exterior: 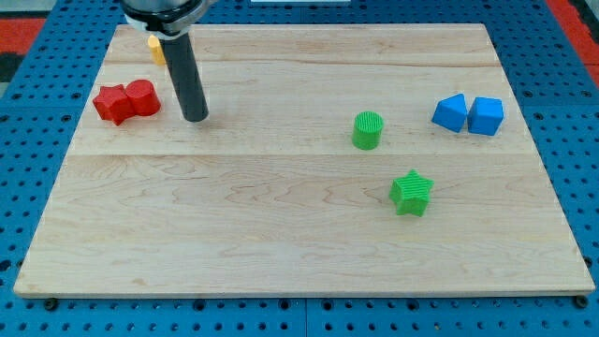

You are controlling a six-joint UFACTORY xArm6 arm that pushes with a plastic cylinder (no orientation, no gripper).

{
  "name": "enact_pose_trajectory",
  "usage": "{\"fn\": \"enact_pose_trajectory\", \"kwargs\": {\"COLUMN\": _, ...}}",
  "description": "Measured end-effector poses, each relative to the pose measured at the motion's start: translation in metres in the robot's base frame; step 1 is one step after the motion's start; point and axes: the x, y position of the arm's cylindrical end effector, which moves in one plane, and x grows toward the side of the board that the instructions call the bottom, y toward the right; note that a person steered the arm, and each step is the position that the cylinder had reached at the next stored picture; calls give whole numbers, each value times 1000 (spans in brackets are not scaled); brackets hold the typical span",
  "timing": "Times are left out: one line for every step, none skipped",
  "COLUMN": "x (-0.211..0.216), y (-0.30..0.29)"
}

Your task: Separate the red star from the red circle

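Note:
The red star (pixel 111 104) and the red circle (pixel 142 97) lie touching side by side at the view's upper left of the wooden board (pixel 299 234), the star on the left. My tip (pixel 195 118) rests on the board just to the right of the red circle, a short gap apart. The dark rod rises from it toward the view's top.
A yellow block (pixel 155 49) sits near the board's top edge, partly hidden behind the rod. A green circle (pixel 368 130) and a green star (pixel 411 192) lie right of centre. Two blue blocks (pixel 450 112) (pixel 485 116) touch at the far right.

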Motion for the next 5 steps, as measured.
{"fn": "enact_pose_trajectory", "kwargs": {"x": 52, "y": -21}}
{"fn": "enact_pose_trajectory", "kwargs": {"x": 77, "y": -136}}
{"fn": "enact_pose_trajectory", "kwargs": {"x": 76, "y": -176}}
{"fn": "enact_pose_trajectory", "kwargs": {"x": 38, "y": -175}}
{"fn": "enact_pose_trajectory", "kwargs": {"x": 35, "y": -176}}
